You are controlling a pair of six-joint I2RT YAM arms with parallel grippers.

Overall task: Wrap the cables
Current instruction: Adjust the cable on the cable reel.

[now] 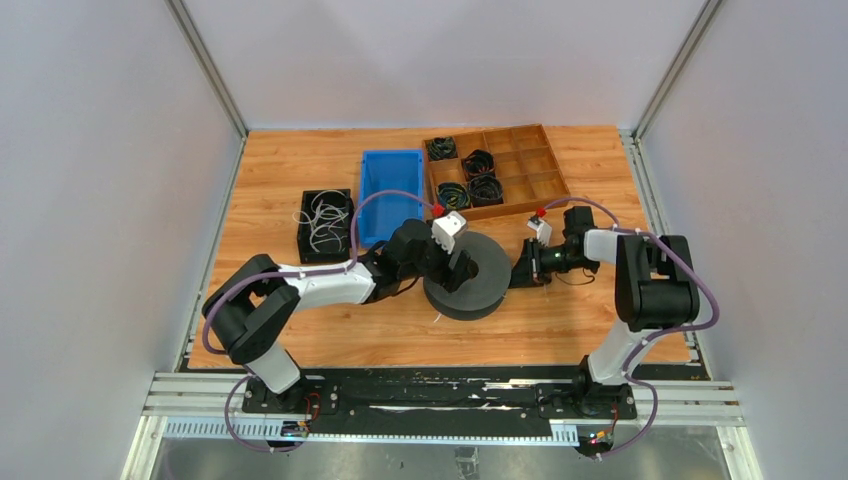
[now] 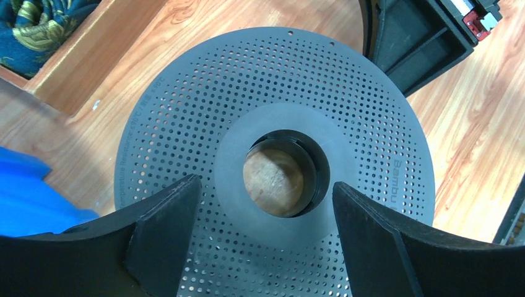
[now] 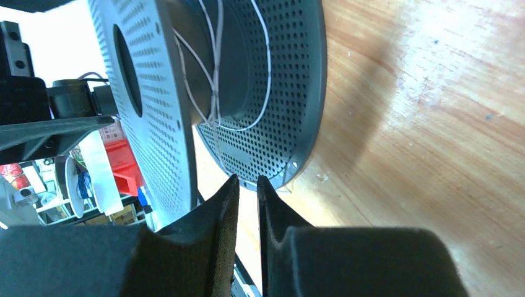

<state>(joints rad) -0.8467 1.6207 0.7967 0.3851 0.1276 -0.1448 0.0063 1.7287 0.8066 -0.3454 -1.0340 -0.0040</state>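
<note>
few cables (image 3: 214, 80) — in loops around spool (image 3: 291, 80) core

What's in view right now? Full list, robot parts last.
table: one, light wood, under everything
spool: one, dark grey, perforated, table centre between the arms
cable on spool: strand count unclear, whitish, looped loosely round the hub
black crate: one, black, back left
cables in crate: a tangle, whitish, inside the black crate
blue bin: one, blue, right of the crate
wooden tray: one, brown, compartmented, back centre-right
dark bundles: four, at least one of blue-green patterned cloth, one in each of four left tray compartments
left fingers: two, black, spread wide over the spool's face
right fingers: two, black, narrow gap, at the spool's rim
</note>
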